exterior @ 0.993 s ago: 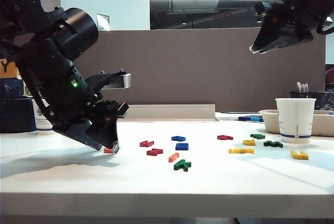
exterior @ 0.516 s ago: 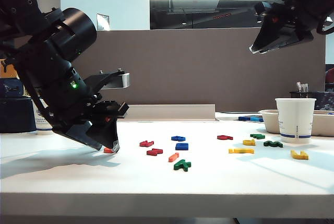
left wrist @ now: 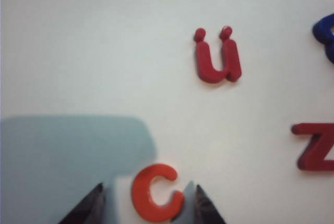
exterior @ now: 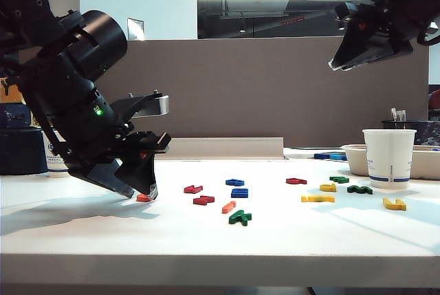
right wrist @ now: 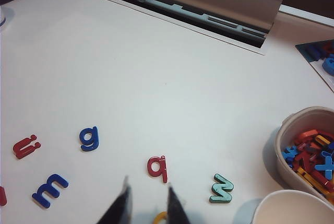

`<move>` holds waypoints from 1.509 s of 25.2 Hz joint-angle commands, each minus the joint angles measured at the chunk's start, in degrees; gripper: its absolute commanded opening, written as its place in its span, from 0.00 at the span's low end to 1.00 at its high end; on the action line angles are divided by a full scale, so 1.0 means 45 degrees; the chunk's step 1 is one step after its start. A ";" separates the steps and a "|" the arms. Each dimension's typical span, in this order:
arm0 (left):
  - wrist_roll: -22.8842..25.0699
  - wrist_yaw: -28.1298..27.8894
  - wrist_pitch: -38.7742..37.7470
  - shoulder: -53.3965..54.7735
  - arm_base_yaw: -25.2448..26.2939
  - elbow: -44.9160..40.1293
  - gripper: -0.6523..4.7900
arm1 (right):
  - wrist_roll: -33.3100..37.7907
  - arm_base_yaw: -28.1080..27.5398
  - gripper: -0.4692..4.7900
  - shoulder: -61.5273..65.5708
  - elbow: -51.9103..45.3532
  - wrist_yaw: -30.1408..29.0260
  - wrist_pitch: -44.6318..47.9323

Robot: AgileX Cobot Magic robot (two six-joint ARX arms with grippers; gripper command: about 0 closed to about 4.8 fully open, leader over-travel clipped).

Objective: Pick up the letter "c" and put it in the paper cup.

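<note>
**Left fingers straddling the "c" – no closure yet**

Left gripper [left wrist: 146,203] is sitting low on the tabletop [exterior: 289,233], fingers [left wrist: 88,208] spread, the orange-red letter "c" [left wrist: 155,192] lying flat between them. Over the last second almost nothing is changing: only a slight settling of the arm – the grasp is lined up, not made. Right gripper [right wrist: 147,205] is hanging high, fingers apart, empty. Paper cup [exterior: 389,158] is standing well off to the right

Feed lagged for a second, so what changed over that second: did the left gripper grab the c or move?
Nothing visibly changed. The left gripper is down at the table, jaws open either side of the c, not closed on it. The right gripper hangs open high above the cup.
</note>
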 commanded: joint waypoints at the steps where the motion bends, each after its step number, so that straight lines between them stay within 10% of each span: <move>1: -0.0034 -0.0034 -0.0491 0.0000 0.0015 -0.0078 0.51 | -0.0039 0.0000 0.25 -0.0049 0.0044 0.0024 0.0121; 38: 0.0185 -0.0063 -0.0223 0.0000 0.0034 -0.0068 0.32 | -0.0039 0.0000 0.25 -0.0189 0.0049 0.0058 0.0078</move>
